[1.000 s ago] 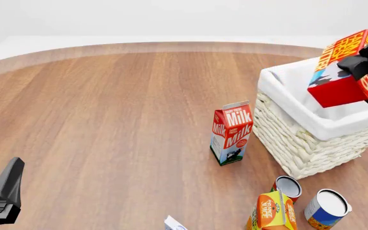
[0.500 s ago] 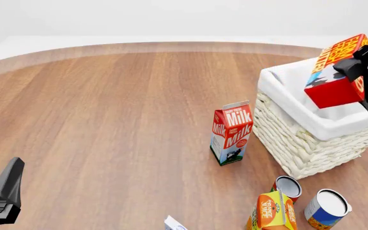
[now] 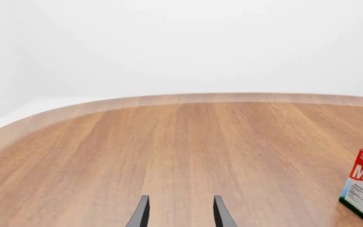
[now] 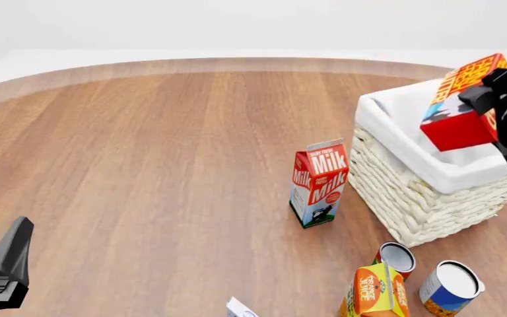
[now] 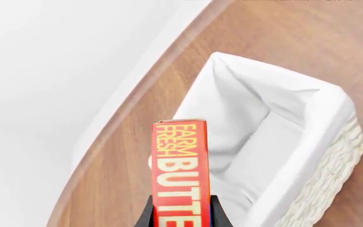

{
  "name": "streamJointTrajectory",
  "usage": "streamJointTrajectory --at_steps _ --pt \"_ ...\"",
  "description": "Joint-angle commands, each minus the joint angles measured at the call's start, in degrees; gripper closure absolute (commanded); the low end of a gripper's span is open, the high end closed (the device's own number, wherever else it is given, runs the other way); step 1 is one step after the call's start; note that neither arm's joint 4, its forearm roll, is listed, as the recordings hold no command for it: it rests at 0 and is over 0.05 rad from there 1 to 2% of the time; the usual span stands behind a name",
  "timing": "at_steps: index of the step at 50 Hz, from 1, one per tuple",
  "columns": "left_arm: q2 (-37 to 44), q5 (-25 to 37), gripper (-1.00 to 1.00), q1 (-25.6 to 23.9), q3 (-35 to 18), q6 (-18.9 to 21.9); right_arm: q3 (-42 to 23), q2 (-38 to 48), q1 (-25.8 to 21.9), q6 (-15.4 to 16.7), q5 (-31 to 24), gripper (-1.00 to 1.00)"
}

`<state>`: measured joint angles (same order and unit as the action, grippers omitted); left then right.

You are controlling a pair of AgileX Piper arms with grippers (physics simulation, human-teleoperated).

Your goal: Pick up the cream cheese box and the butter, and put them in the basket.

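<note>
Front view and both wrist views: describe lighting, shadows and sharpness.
Front view: even, soft light, faint shadow beside the milk carton, everything sharp. Left wrist view: flat light on the table, no glare. Right wrist view: butter lettering crisp, basket lining softly shaded.

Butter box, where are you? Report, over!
Right gripper shut on the butter, tilted above the basket. Left gripper open, holding nothing. Basket holds nothing yet. Nothing blocking.

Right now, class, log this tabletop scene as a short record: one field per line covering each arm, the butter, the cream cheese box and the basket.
right gripper: shut on the butter, held tilted over the basket
left gripper: open, nothing between its jaws
basket: white lining, nothing seen inside
cream cheese box: on the table at the near edge, mostly cut off
also present: milk carton standing beside the basket
</note>
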<state>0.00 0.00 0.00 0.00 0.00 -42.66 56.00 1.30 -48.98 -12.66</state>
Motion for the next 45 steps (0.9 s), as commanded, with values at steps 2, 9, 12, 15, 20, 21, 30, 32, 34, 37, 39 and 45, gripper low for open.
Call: streamJointTrajectory --at_steps 2,9,12,15,20,21,30,32,34,37,39,45 --pt "0.00 0.00 -1.00 0.00 0.00 0.00 0.37 0.77 0.53 -0.51 2.61 1.00" --pt "0.00 0.00 -1.00 0.00 0.00 0.00 0.44 0.80 0.62 -0.71 2.77 1.00" --pt "0.00 0.00 -1.00 0.00 0.00 0.00 0.82 1.21 0.76 -0.65 3.41 1.00" --pt "0.00 0.00 -1.00 0.00 0.00 0.00 0.60 0.96 0.74 -0.88 3.02 1.00" --pt "0.00 0.00 -1.00 0.00 0.00 0.00 0.82 1.04 0.60 -0.92 3.24 1.00" --pt "0.00 0.00 -1.00 0.00 0.00 0.00 0.82 1.00 0.59 -0.90 3.23 1.00" --pt "0.00 0.00 -1.00 0.00 0.00 0.00 1.05 0.93 0.76 -0.92 3.20 1.00" --pt "0.00 0.00 -1.00 0.00 0.00 0.00 0.88 0.76 0.74 -1.05 2.89 1.00" --pt "0.00 0.00 -1.00 0.00 0.00 0.00 0.83 0.60 0.61 -1.00 2.74 1.00" --pt "0.00 0.00 -1.00 0.00 0.00 0.00 1.11 0.86 0.49 -1.08 3.12 1.00" --pt "0.00 0.00 -1.00 0.00 0.00 0.00 0.93 0.66 0.45 -0.60 3.05 1.00" --pt "0.00 0.00 -1.00 0.00 0.00 0.00 0.55 1.93 1.55 -0.48 3.21 -1.00"
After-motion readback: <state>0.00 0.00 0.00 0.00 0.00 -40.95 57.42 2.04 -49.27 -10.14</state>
